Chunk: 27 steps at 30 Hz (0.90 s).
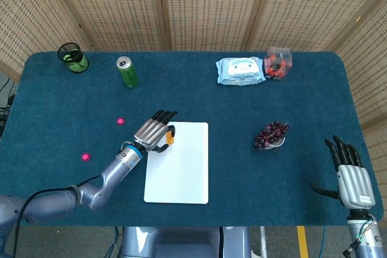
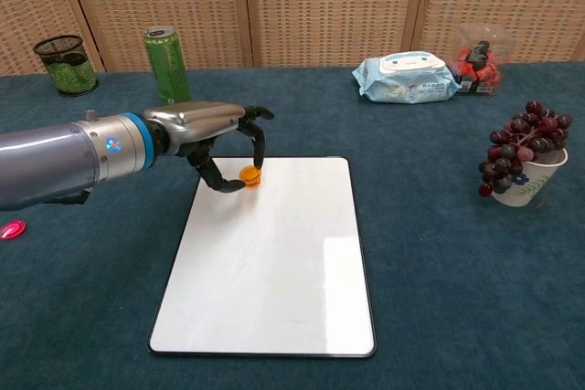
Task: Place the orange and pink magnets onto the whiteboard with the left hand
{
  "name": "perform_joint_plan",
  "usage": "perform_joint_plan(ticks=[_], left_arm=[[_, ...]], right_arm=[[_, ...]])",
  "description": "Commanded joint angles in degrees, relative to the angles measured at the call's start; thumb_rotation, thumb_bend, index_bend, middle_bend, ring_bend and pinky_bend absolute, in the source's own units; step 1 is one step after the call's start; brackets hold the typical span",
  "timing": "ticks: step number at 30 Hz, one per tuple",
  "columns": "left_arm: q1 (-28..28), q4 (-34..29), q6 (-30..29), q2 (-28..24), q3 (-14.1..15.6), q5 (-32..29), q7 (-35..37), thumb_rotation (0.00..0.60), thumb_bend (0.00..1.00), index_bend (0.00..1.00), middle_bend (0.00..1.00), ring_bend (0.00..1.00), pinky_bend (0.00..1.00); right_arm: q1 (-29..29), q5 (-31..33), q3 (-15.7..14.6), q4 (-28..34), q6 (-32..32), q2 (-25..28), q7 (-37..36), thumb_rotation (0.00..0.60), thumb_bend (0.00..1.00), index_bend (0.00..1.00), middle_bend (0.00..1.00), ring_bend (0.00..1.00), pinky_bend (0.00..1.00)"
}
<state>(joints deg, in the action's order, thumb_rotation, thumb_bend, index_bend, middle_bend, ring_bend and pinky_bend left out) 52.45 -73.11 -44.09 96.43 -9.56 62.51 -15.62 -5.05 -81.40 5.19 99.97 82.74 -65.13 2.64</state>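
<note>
The whiteboard (image 1: 181,170) (image 2: 274,271) lies flat in the middle of the blue table. My left hand (image 1: 155,133) (image 2: 215,134) reaches over the board's top-left corner and pinches an orange magnet (image 1: 170,139) (image 2: 249,174) between thumb and fingertip, right at the board's surface. A second orange magnet lies on the board right under it. Two pink magnets (image 1: 120,121) (image 1: 85,156) lie on the cloth left of the board; the chest view shows just one pink magnet (image 2: 11,229). My right hand (image 1: 351,173) rests open at the near right edge.
A green can (image 1: 127,72) (image 2: 167,66) and a black mesh cup (image 1: 72,57) (image 2: 66,65) stand at the back left. A wipes pack (image 1: 240,70) (image 2: 407,77) and a red box (image 1: 279,63) (image 2: 477,59) sit at the back right. A cup of grapes (image 1: 271,135) (image 2: 524,162) stands right of the board.
</note>
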Motion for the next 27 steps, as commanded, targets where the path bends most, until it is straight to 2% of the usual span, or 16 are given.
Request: perform_joint_plan(ticks=[1, 9, 19, 27], left_arm=[[-0.86, -0.89, -0.93, 0.67, 1.68, -0.35, -1.56, 0.600, 0.37, 0.59, 0.00, 0.00, 0.00], [-1.69, 0.08, -0.78, 1.84, 2.75, -0.70, -1.50, 0.600, 0.37, 0.59, 0.00, 0.00, 0.00], [-1.69, 2.45, -0.66, 3.31, 2.25, -0.39, -0.91, 0.600, 0.37, 0.59, 0.00, 0.00, 0.00], [-2.47, 0.41, -0.63, 2.21, 2.58, 0.30, 0.19, 0.600, 0.37, 0.59, 0.00, 0.00, 0.00]], right_arm=[[-0.04, -0.02, -0.05, -0.03, -0.15, 0.06, -0.14, 0.600, 0.00, 0.00, 0.00, 0.00, 0.00], [-0.08, -0.01, -0.10, 0.16, -0.29, 0.25, -0.18, 0.600, 0.00, 0.00, 0.00, 0.00, 0.00], [-0.13, 0.14, -0.08, 0.23, -0.42, 0.27, -0.14, 0.600, 0.00, 0.00, 0.00, 0.00, 0.00], [-0.13, 0.14, -0.11, 0.30, -0.45, 0.34, -0.31, 0.600, 0.00, 0.00, 0.00, 0.00, 0.00]])
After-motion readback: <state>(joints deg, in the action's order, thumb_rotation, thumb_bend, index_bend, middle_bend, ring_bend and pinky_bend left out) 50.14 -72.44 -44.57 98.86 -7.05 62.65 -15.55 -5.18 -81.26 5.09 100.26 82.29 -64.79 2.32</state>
